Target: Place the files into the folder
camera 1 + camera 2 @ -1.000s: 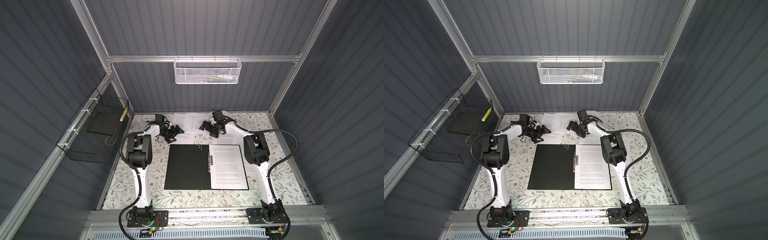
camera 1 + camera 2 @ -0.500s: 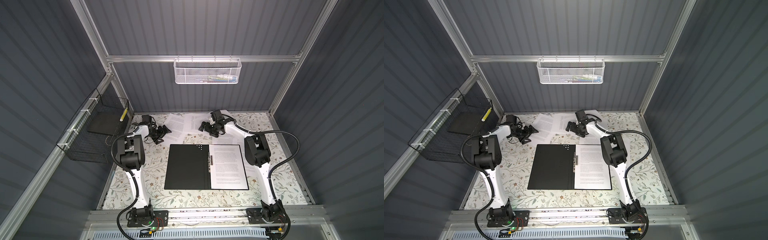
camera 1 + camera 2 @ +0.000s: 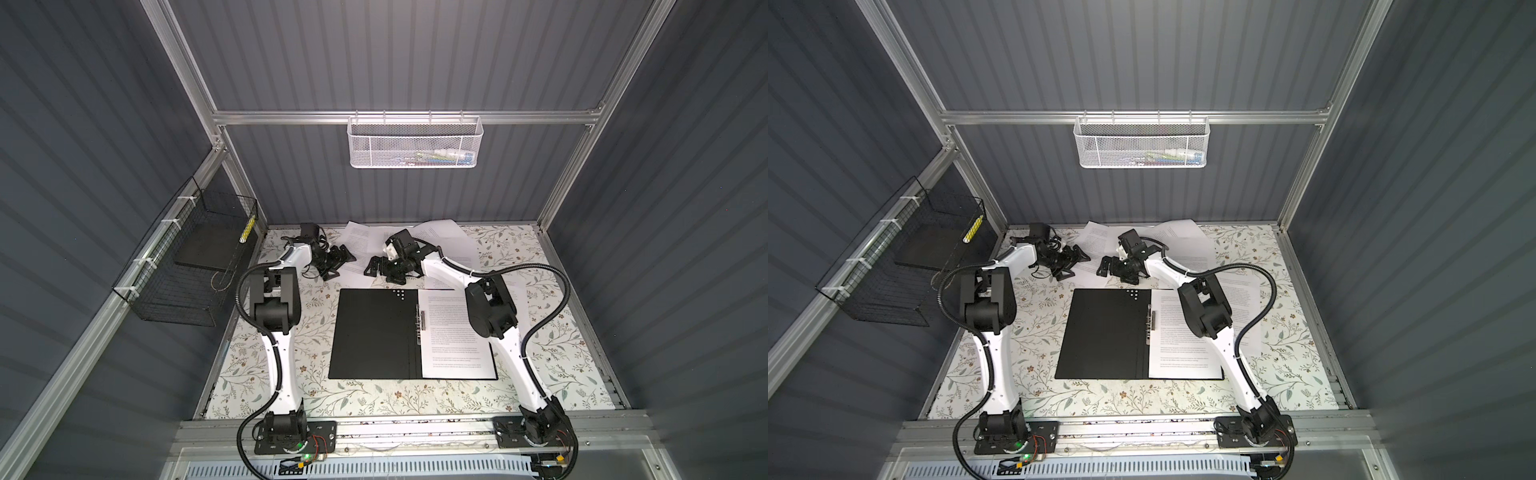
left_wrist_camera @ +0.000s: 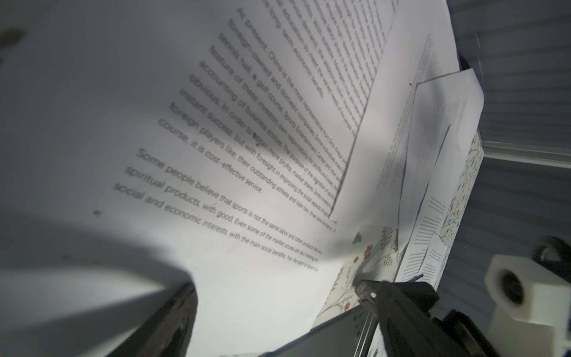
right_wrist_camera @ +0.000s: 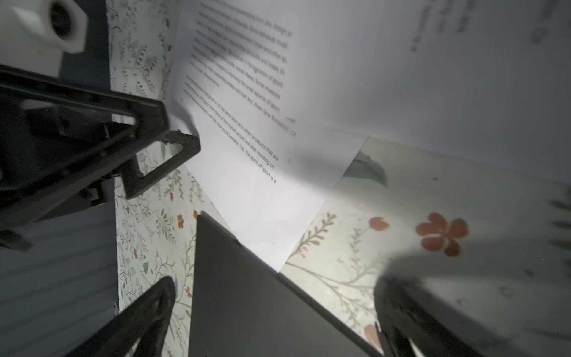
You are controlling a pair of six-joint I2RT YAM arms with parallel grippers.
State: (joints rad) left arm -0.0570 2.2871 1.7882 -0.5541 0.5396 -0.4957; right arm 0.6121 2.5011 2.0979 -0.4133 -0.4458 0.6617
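Loose files point(image 3: 358, 243) lie fanned at upper middle of both top views, on the tabletop point(image 3: 316, 332), just above the open folder point(image 3: 374, 332). Nearest sheet sits btwn the two grippers. Left gripper point(image 3: 338, 264) is just left of it, jaws apart, nothing held; in right wrist view one tip looks to be at the sheet's edge. Right gripper point(image 3: 380, 272) is just right of it, jaws wide apart, empty. Sheet's long axis runs approx up-down in frame, slightly tilted, w/ its lower corner reaching the folder's top edge; over or under, can't tell. Left arm looks marginally nearer. One sheet lies on the folder's right half.
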